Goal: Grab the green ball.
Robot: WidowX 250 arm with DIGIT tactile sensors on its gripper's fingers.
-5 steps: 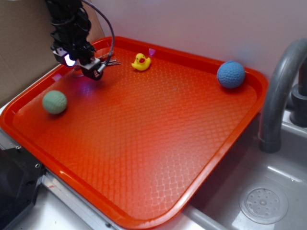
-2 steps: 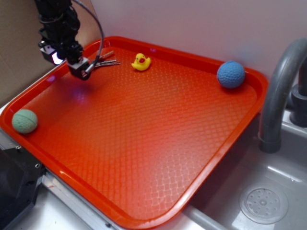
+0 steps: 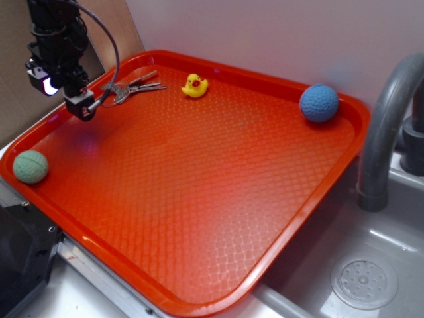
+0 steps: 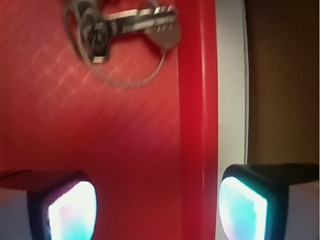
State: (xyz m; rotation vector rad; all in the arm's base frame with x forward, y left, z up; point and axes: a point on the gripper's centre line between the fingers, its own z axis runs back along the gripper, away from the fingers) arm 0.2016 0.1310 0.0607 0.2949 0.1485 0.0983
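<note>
Here the gripper [image 3: 81, 106] hung with jaws apart and empty over the tray's [image 3: 199, 199] left rim (keys [image 4: 125, 22] just ahead), green ball [image 3: 30, 166] well below-left of it.

Orange-red tray [image 3: 199, 218] with a diamond texture; pale green dimpled ball [image 3: 30, 166], blue dimpled ball [image 3: 318, 103], yellow duck [image 3: 195, 86], silver keys [image 3: 129, 86].

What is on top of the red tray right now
On the red tray lie the green ball, a blue ball, a yellow duck and keys. The open gripper hides a small patch.
</note>
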